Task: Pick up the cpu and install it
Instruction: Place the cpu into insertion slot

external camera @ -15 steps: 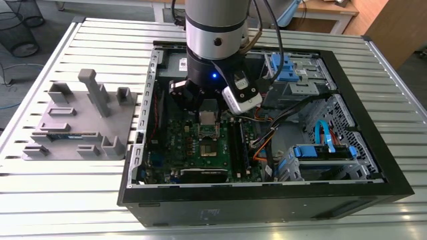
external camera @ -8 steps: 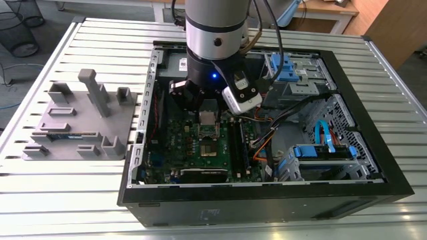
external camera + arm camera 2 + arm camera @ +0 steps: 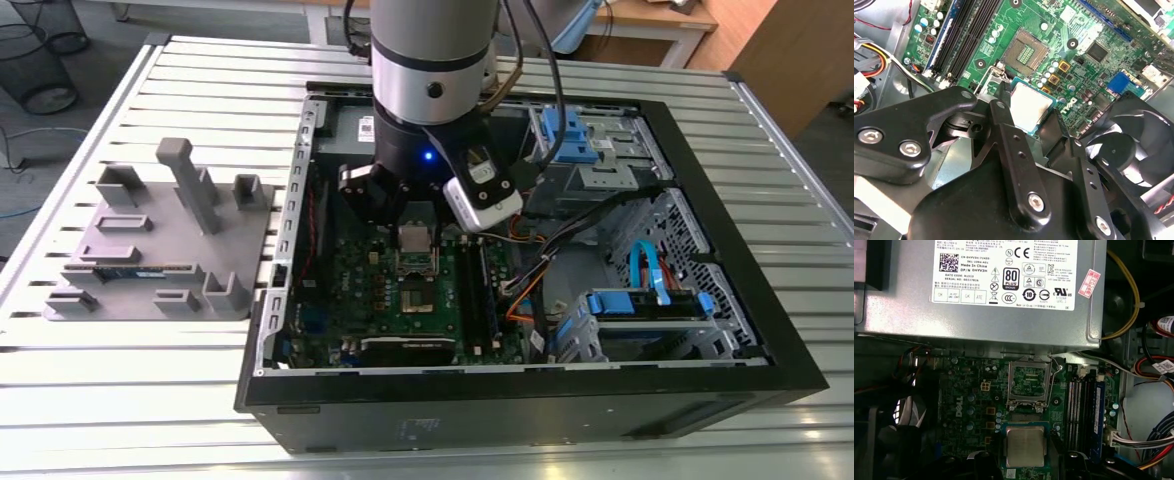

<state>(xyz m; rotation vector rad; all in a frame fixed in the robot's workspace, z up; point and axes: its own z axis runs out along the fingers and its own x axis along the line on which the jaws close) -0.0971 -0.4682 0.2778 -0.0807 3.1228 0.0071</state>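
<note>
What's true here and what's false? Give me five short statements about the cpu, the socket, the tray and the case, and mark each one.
1. The cpu is held in the gripper. True.
2. The cpu is seated in the socket. False: the socket lies open and empty, and the cpu is held over the motherboard beside it.
3. The grey holder tray lies outside the computer case, on the exterior view's left. True.
4. The power supply lies on the holder tray. False: it sits inside the case, next to the motherboard.
5. The case is closed. False: its side is open and the motherboard shows.
</note>
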